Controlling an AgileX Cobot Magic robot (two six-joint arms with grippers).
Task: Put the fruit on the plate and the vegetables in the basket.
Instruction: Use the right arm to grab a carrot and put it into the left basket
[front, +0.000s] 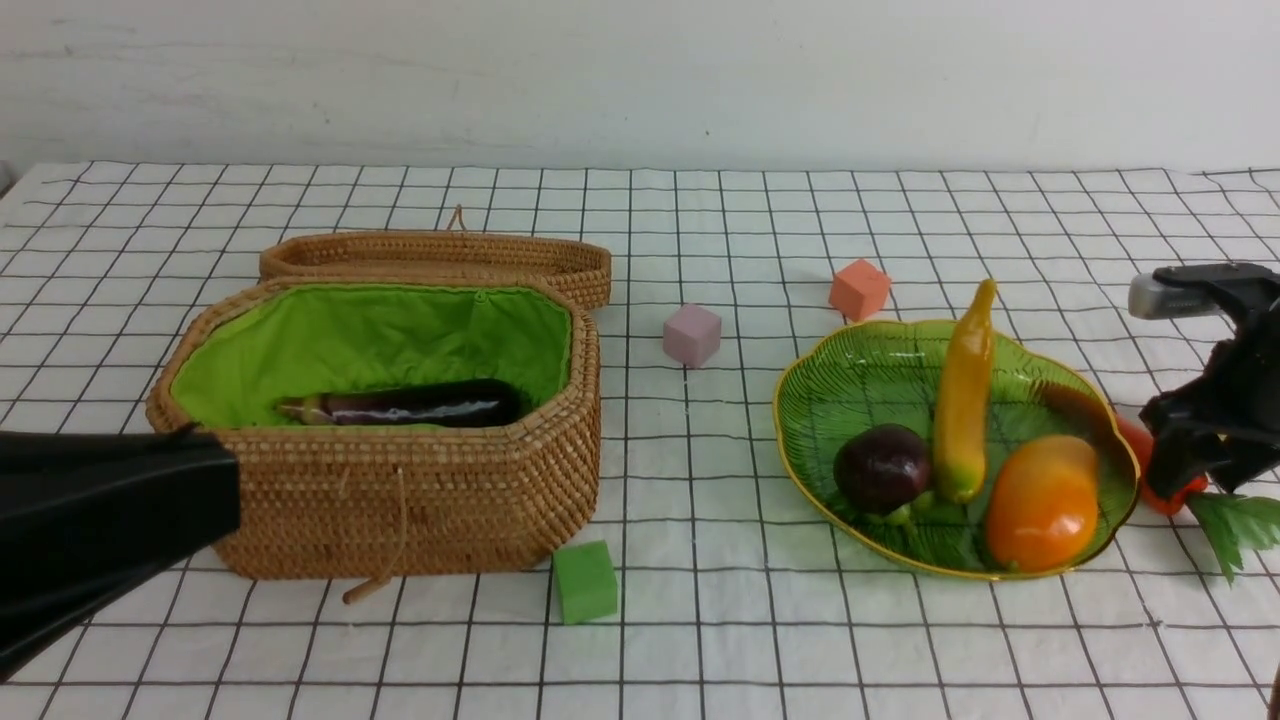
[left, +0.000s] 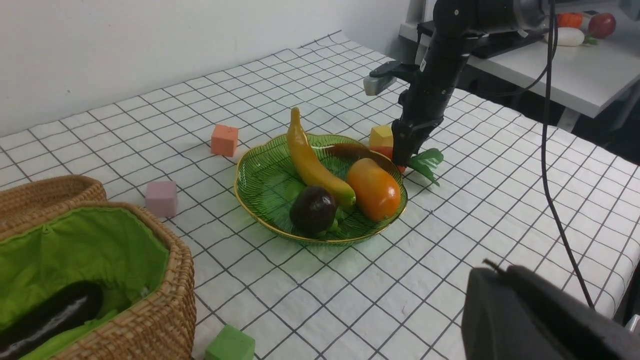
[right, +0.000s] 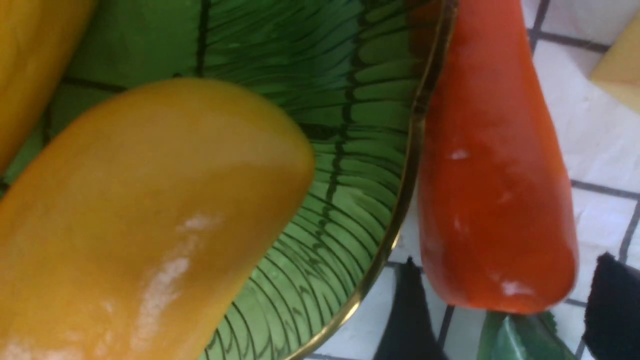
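Your right hand (front: 1172, 482) sits low just beside the plate (front: 860, 380). Its jaws stand wide on either side of the carrot (right: 495, 175), which lies on the table (front: 700, 640) close along the gold rim. The mango (front: 1042, 500), mangosteen (front: 882, 468) and banana (front: 963, 395) lie on the plate. The eggplant (front: 420, 403) lies inside the basket (front: 420, 500). Your left hand (front: 215, 490) is closed, near the basket's left front.

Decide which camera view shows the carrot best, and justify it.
Right wrist view: the carrot appears large and close beside the plate rim. Front view hides most behind the plate and right gripper; left wrist view shows a small sliver.
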